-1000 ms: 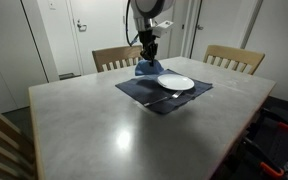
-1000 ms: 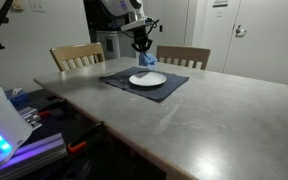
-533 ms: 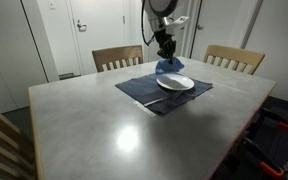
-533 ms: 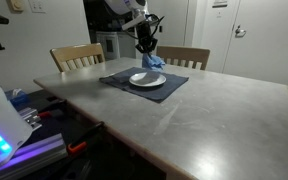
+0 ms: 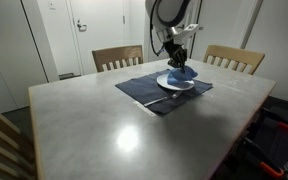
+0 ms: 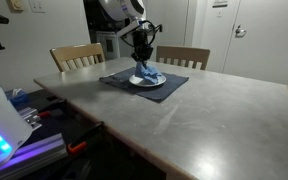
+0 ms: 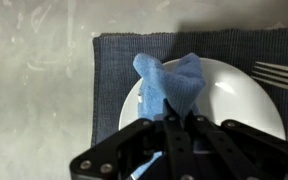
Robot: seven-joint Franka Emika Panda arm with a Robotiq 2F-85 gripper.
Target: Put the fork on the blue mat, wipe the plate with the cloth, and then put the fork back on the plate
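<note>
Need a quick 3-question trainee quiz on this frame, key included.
1. True or false: the fork lies on the plate.
2. What does the gripper hold? A) fork B) cloth C) nothing
3. Fill in: the cloth is over the ____.
Key: 1 false, it lies on the mat; 2 B; 3 plate.

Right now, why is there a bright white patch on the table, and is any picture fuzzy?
In an exterior view, light probably from above bounces off the smooth grey table top as a soft glare patch; in the wrist view, the black jaws are close and blurry, while the small bright-blue fabric cloth over the round white plate looks sharper.
</note>
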